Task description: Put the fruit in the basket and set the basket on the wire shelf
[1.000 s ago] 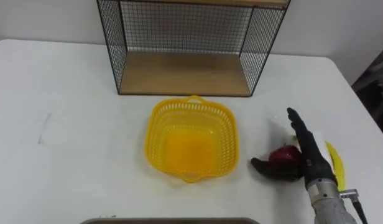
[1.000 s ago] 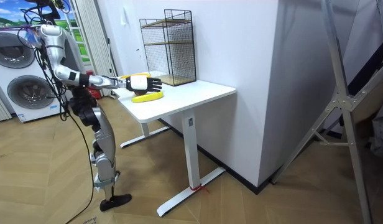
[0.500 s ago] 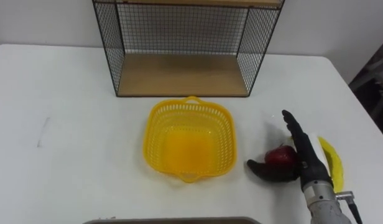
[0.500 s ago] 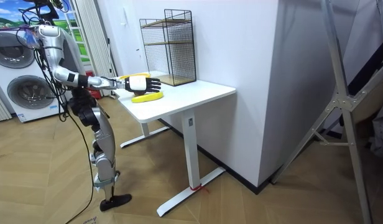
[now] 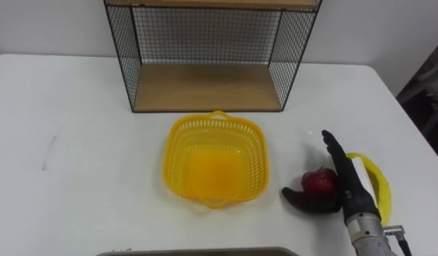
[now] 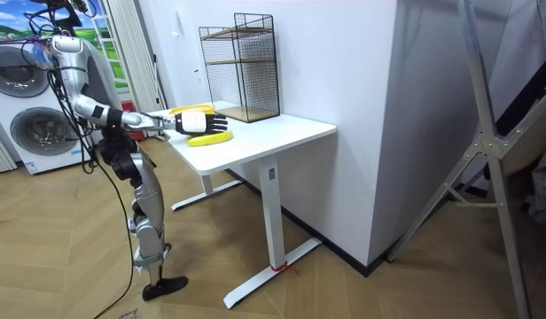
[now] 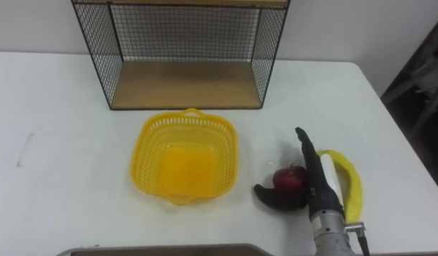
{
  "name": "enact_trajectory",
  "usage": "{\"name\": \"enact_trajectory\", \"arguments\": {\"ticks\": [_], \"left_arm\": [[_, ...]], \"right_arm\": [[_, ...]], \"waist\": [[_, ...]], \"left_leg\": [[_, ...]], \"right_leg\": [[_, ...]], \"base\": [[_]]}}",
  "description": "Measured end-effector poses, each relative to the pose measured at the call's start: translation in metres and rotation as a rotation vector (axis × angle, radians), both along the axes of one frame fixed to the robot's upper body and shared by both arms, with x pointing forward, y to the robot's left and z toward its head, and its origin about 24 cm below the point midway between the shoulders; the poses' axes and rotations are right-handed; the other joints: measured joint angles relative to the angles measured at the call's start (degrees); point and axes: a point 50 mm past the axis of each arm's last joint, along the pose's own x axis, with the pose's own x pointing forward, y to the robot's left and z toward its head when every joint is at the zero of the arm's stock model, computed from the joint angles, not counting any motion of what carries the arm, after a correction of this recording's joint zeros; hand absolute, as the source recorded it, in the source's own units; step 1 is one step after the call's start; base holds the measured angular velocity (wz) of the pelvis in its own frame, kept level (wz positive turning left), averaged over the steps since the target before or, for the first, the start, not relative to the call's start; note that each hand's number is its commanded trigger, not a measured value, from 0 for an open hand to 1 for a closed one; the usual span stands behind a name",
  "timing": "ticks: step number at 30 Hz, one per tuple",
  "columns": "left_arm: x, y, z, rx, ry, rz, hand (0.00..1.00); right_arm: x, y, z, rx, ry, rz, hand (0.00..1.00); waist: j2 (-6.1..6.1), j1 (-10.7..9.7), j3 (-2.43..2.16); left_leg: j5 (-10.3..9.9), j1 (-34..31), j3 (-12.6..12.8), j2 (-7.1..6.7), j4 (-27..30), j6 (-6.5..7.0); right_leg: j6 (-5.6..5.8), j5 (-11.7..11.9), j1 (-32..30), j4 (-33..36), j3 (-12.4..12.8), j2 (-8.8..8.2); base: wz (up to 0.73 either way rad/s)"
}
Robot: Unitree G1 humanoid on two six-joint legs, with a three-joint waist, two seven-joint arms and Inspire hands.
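1. At 3 o'clock from the yellow basket (image 5: pixel 178 151), on the white table (image 5: pixel 77 142): a red apple (image 5: pixel 320 181), sitting in the crook of the right hand (image 5: pixel 350 190).
2. Right hand: fingers (image 5: pixel 335 151) straight along the apple's 3 o'clock side, thumb spread round its 6 o'clock side. It brackets the apple without clamping it, and nothing is lifted.
3. Banana (image 5: pixel 379 186) lies on the table just beyond the hand, at 3 o'clock. Basket is empty. Wire shelf (image 5: pixel 208 87) stands at its 12 o'clock.
4. My read on the apple: firm, smooth, round and light, so it will likely roll or squirt out of a loose pinch. Wrap the widest part, thumb opposite.
5. Banana: soft and bruises easily. Take it mid-length.
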Motion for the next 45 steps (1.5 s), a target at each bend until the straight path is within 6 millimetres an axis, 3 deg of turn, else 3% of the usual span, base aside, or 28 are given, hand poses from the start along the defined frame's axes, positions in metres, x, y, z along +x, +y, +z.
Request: {"name": "enact_trajectory", "arguments": {"ticks": [1, 2, 3, 4, 12, 28, 40, 45], "left_arm": [[0.0, 0.0, 0.0, 0.001, -0.001, 0.0, 0.0], [0.0, -0.001, 0.0, 0.002, -0.002, 0.002, 0.0], [0.0, -0.001, 0.0, 0.004, -0.004, 0.003, 0.0], [0.0, -0.001, 0.0, 0.004, -0.004, 0.003, 0.0], [0.0, -0.004, -0.001, 0.016, -0.015, 0.01, 0.0], [0.001, -0.005, -0.001, 0.039, -0.03, 0.022, 0.0], [0.008, -0.008, -0.002, 0.017, -0.043, 0.008, 0.0], [0.011, -0.012, -0.005, -0.006, -0.032, -0.016, 0.0]], "right_arm": [[0.0, 0.0, 0.0, 0.002, -0.004, -0.001, 0.12], [-0.001, 0.0, -0.002, 0.005, -0.009, -0.006, 0.53], [-0.002, 0.0, -0.002, 0.006, -0.013, -0.008, 0.81], [-0.002, 0.0, -0.002, 0.006, -0.015, -0.008, 1.0], [0.001, -0.014, 0.0, -0.046, -0.055, -0.103, 1.0], [0.002, -0.017, 0.002, -0.046, -0.09, -0.183, 1.0], [0.013, -0.003, 0.013, 0.086, -0.111, -0.183, 1.0], [0.024, 0.021, 0.034, 0.16, -0.171, -0.059, 1.0]], "waist": [[0.09, -0.1, -0.02], [0.3, -0.1, -0.1], [0.48, -0.1, -0.12], [0.57, -0.2, -0.12], [0.9, 0.0, -0.23], [0.55, 0.0, -0.24], [0.71, 0.5, 0.16], [1.41, 1.5, 0.64]], "left_leg": [[0.0, 0.0, 0.0, 0.0, 0.0, 0.0], [0.0, 0.0, 0.0, 0.0, 0.0, 0.0], [0.0, 0.0, 0.0, 0.0, 0.0, 0.0], [0.0, 0.0, 0.0, 0.0, 0.0, 0.0], [0.0, 0.4, 0.0, 0.02, -0.3, 0.0], [0.0, 0.6, -0.1, 0.16, -0.8, -0.05], [0.2, 1.2, 1.2, 0.54, -1.7, -0.5], [0.2, 0.3, 1.5, 0.54, -1.7, -0.48]], "right_leg": [[0.0, 0.0, 0.0, 0.0, 0.0, 0.0], [0.0, 0.0, 0.0, 0.0, 0.0, 0.0], [0.0, 0.0, 0.0, 0.0, 0.0, 0.0], [0.0, 0.0, 0.0, 0.0, 0.0, 0.0], [0.0, 0.0, 0.4, -0.2, 0.0, 0.08], [0.02, 0.1, 0.7, -1.1, -0.3, 0.29], [-0.25, 0.2, 0.2, -1.1, 0.9, 0.82], [-0.34, 0.3, -0.9, -0.9, 1.0, 0.81]], "base": [[0.0], [0.0], [0.0], [0.0], [0.0], [0.0], [-0.06], [-0.03]]}}
